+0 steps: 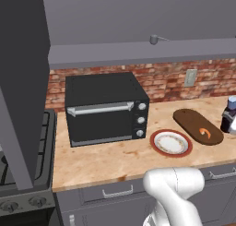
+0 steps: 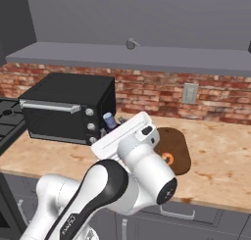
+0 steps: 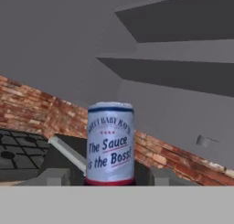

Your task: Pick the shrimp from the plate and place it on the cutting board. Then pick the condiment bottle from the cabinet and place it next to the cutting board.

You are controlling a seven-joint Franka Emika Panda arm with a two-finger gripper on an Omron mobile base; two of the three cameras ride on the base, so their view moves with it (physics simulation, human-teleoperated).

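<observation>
The condiment bottle (image 3: 109, 145), with a pale blue cap and a printed label, stands between my gripper's (image 3: 109, 177) two fingertips, and the gripper is shut on it. In the left base view the bottle (image 1: 229, 113) hangs at the far right edge, just right of the dark cutting board (image 1: 193, 123). The orange shrimp (image 1: 205, 133) lies on that board. The red-rimmed plate (image 1: 159, 149) sits bare to the board's left. From the right base view the bottle's cap (image 2: 109, 120) pokes out behind my hand, which covers part of the board (image 2: 179, 148) and shrimp (image 2: 168, 159). The grey cabinet (image 1: 138, 52) runs overhead.
A black toaster oven (image 1: 103, 107) stands on the counter left of the plate, with a stove (image 1: 25, 151) further left. A wall outlet (image 1: 190, 77) sits on the brick backsplash. Grey drawers with handles (image 1: 117, 191) run under the counter edge.
</observation>
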